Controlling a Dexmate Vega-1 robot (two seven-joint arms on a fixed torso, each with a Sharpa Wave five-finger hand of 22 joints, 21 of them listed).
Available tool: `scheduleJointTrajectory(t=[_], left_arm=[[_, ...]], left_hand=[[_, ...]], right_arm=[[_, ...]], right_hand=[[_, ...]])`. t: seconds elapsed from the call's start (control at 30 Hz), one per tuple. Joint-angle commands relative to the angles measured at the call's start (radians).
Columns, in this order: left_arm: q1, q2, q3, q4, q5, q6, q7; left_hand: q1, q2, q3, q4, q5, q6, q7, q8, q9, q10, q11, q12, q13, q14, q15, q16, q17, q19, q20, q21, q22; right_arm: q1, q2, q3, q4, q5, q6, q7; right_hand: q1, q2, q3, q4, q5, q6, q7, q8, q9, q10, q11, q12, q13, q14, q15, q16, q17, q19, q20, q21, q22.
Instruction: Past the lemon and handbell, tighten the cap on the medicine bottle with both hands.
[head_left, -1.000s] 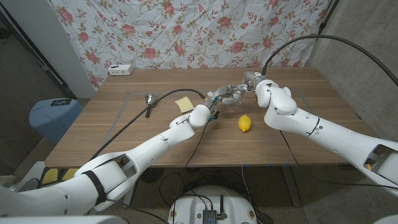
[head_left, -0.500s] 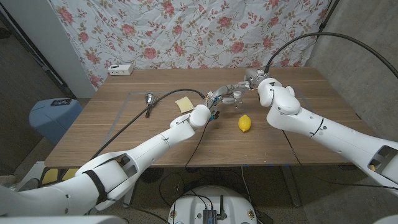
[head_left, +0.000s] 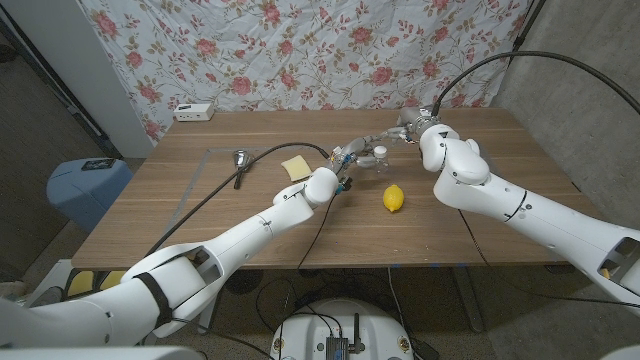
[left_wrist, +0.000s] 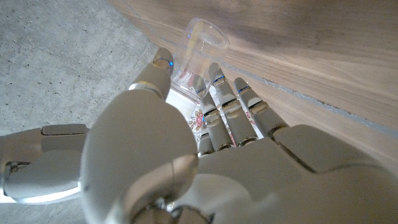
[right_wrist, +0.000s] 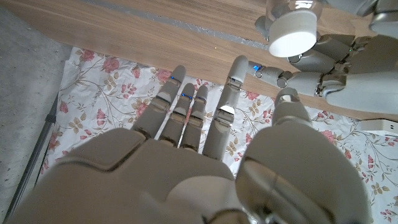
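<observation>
The medicine bottle (head_left: 381, 155), a small clear one with a white cap (right_wrist: 292, 32), was held upright in the air above the far middle of the wooden tabletop (head_left: 200, 215), beyond the lemon (head_left: 394, 198). The left hand (head_left: 348, 155) gripped it from the left side; the left wrist view showed the fingers (left_wrist: 219, 93) and thumb wrapped around the clear body (left_wrist: 198, 53). The right hand (head_left: 408, 131) hung just to the right of the bottle and a little farther back, apart from it, with its fingers (right_wrist: 231, 93) spread and straight and nothing between them; in the right wrist view the cap sat beyond those fingertips without touching them. The lemon lay on the near side of the bottle, slightly to its right and well clear of both hands. To the left of the left hand lay a yellow sponge (head_left: 296, 166), and farther left a handbell (head_left: 240, 160) on its side. A white box (head_left: 194, 112) rested at the far left edge of the tabletop.
</observation>
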Motion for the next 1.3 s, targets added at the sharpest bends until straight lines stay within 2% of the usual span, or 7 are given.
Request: scheduleJointTrajectory(t=[0.03, 0.37, 0.83, 1.17, 1.3], left_arm=[[0.003, 0.011, -0.004, -0.019, 0.006, 0.015, 0.010], [0.026, 0.046, -0.018, -0.082, 0.016, 0.049, 0.021], [0.048, 0.089, -0.042, -0.141, 0.023, 0.083, 0.030], [0.066, 0.111, -0.059, -0.164, 0.017, 0.099, 0.036], [0.074, 0.118, -0.066, -0.176, 0.018, 0.112, 0.046]], left_hand=[[0.010, 0.001, 0.077, 0.073, 0.006, -0.004, -0.006, 0.001, 0.003, 0.036, -0.026, 0.006, 0.005, 0.008, -0.061, 0.007, 0.002, -0.002, -0.002, -0.001, 0.001], [0.012, -0.001, 0.075, 0.072, 0.006, -0.004, -0.008, 0.001, 0.003, 0.034, -0.025, 0.005, 0.006, 0.007, -0.065, 0.009, 0.003, -0.006, -0.002, -0.003, 0.001], [0.014, -0.003, 0.071, 0.073, 0.006, -0.006, -0.009, 0.001, 0.003, 0.033, -0.026, 0.005, 0.006, 0.006, -0.064, 0.011, 0.004, -0.010, -0.001, -0.003, 0.001], [0.012, -0.006, 0.067, 0.074, 0.006, -0.006, -0.010, 0.002, 0.003, 0.034, -0.028, 0.006, 0.006, 0.003, -0.063, 0.011, 0.004, -0.012, -0.001, -0.003, 0.001], [0.012, -0.007, 0.066, 0.074, 0.006, -0.005, -0.011, 0.002, 0.003, 0.034, -0.029, 0.006, 0.006, 0.003, -0.063, 0.011, 0.004, -0.013, -0.001, -0.003, 0.001]], right_arm=[[-0.032, 0.004, 0.048, 0.012, 0.050, 0.032, -0.061], [-0.069, 0.026, 0.103, 0.035, 0.130, 0.063, -0.143], [-0.096, 0.063, 0.137, 0.076, 0.219, 0.097, -0.258], [-0.122, 0.096, 0.180, 0.118, 0.308, 0.151, -0.346], [-0.131, 0.105, 0.195, 0.130, 0.340, 0.170, -0.378]], right_hand=[[-0.008, 0.001, 0.001, -0.007, 0.005, -0.040, -0.004, -0.016, 0.006, -0.011, 0.002, -0.006, 0.002, -0.011, -0.005, -0.005, 0.003, -0.006, 0.001, -0.003, 0.003], [-0.014, 0.006, 0.000, -0.012, 0.006, -0.149, -0.026, -0.040, 0.012, -0.037, 0.022, -0.010, 0.003, -0.023, 0.019, -0.012, 0.004, -0.009, 0.010, -0.005, 0.003], [-0.022, 0.011, -0.004, -0.013, 0.006, -0.232, -0.038, -0.044, 0.016, -0.050, 0.031, -0.010, 0.004, -0.032, 0.034, -0.016, 0.005, -0.011, 0.020, -0.006, 0.002], [-0.033, 0.021, -0.006, -0.011, 0.005, -0.328, -0.042, -0.046, 0.018, -0.068, 0.037, -0.011, 0.005, -0.038, 0.043, -0.016, 0.007, -0.012, 0.028, -0.007, 0.002], [-0.041, 0.028, -0.008, -0.010, 0.004, -0.389, -0.056, -0.047, 0.018, -0.075, 0.042, -0.009, 0.005, -0.060, 0.056, -0.022, 0.009, -0.035, 0.039, -0.015, 0.001]])
